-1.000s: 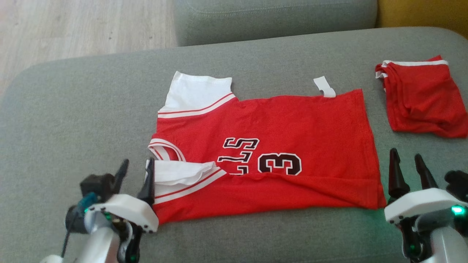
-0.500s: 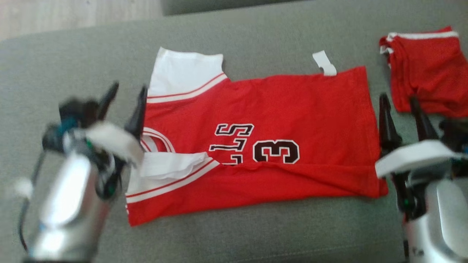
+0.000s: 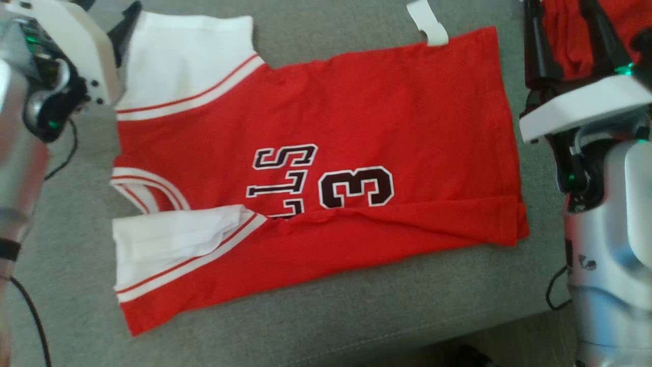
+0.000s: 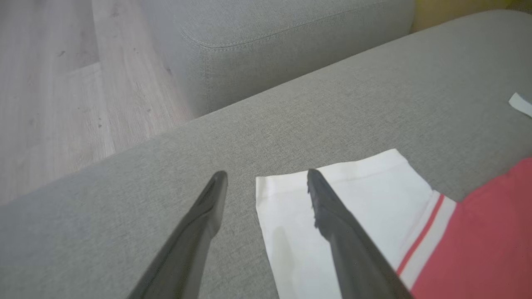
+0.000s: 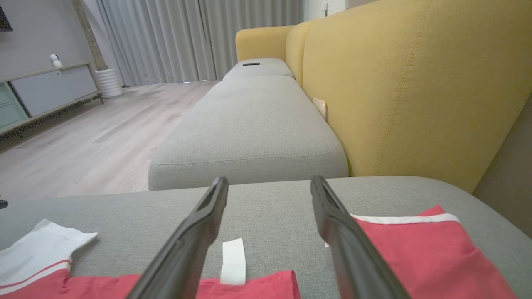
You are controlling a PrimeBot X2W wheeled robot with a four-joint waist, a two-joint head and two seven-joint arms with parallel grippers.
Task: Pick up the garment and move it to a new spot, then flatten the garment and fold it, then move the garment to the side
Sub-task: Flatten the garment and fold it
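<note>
The red jersey with white sleeves and a black number 3 (image 3: pixel 316 127) lies spread on the grey fabric sofa cushion (image 3: pixel 331 326), with its near edge folded over part of the print. The left end effector (image 4: pixel 266 174) hovers with its fingers apart at the corner of the far white sleeve (image 4: pixel 365 195). The right end effector (image 5: pixel 268 180) is also apart and holds nothing; it is between the jersey's hem and a folded red garment with white trim (image 5: pixel 419 249).

forearms (image 3: pixel 606 255): silver | wrist housings (image 3: pixel 586 107): white | fingers (image 4: pixel 349 249): dark, tapered | cables (image 3: pixel 29 313): black | LEDs (image 3: pixel 622 69): green
</note>
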